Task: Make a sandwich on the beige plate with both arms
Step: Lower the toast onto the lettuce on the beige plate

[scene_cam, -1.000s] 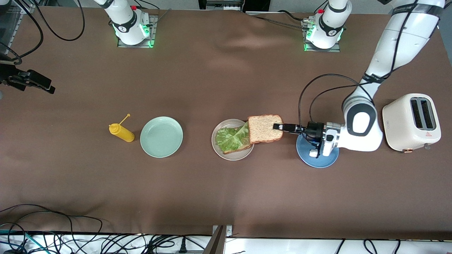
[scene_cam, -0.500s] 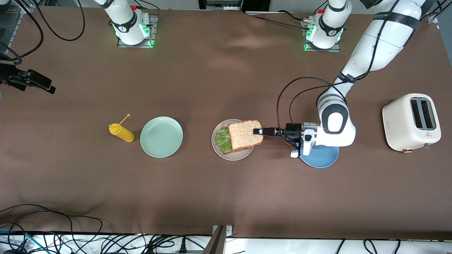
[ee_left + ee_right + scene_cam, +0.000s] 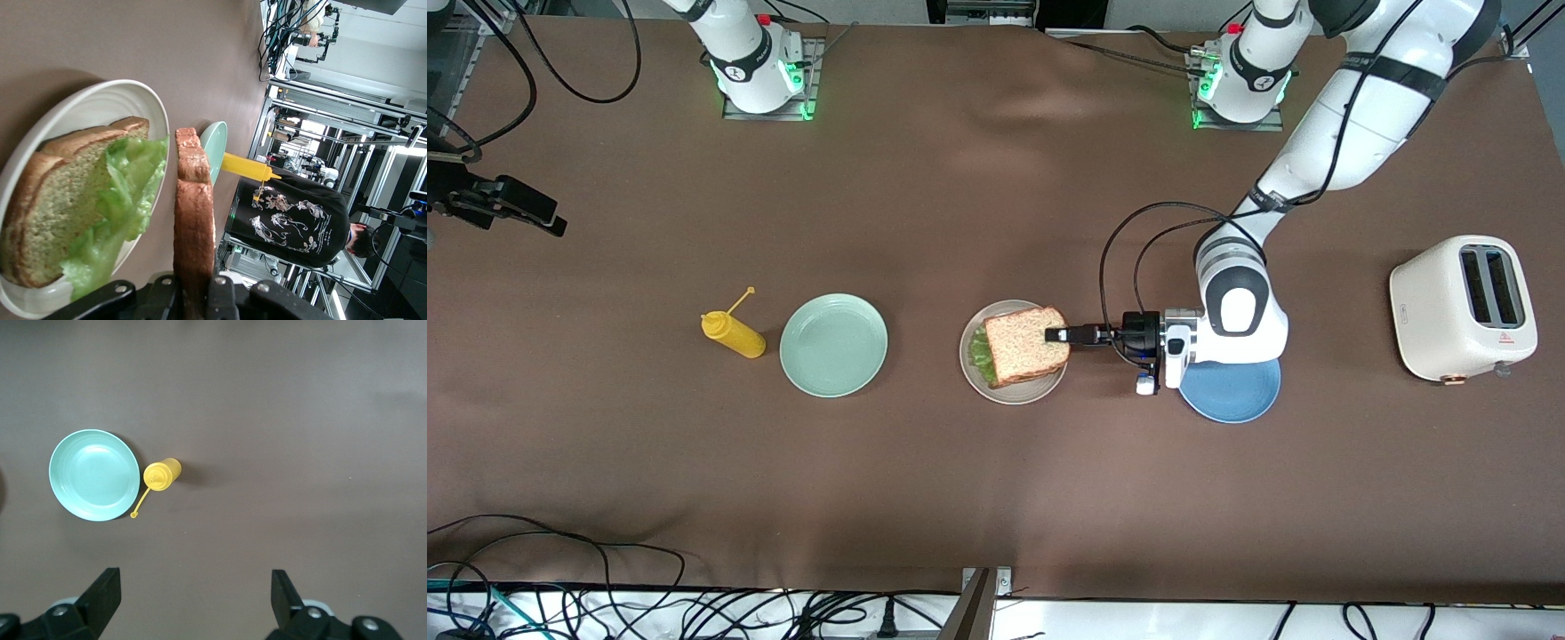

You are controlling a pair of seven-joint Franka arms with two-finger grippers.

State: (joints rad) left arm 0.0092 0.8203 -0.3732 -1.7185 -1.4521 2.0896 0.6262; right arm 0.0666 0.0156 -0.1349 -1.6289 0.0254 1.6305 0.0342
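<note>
Front view: the left end effector (image 3: 1054, 335) is clamped on the top bread slice (image 3: 1024, 345), holding it over the lettuce (image 3: 980, 348) on the beige plate (image 3: 1011, 392). The capping step looks nearly done; next the slice likely needs lowering flat, then letting go.

Left wrist view: the held slice hangs just above the lettuce and bottom slice (image 3: 60, 200).

Right wrist view: the right end effector (image 3: 195, 593) waits, fingers spread wide and empty, high over the worktop (image 3: 300, 420) near the mint-green plate (image 3: 93, 475) and yellow bottle (image 3: 161, 475).

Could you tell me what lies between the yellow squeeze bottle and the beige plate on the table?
The mint-green plate lies between the yellow squeeze bottle and the beige plate, with bare brown tabletop around it, as the front view shows.
</note>
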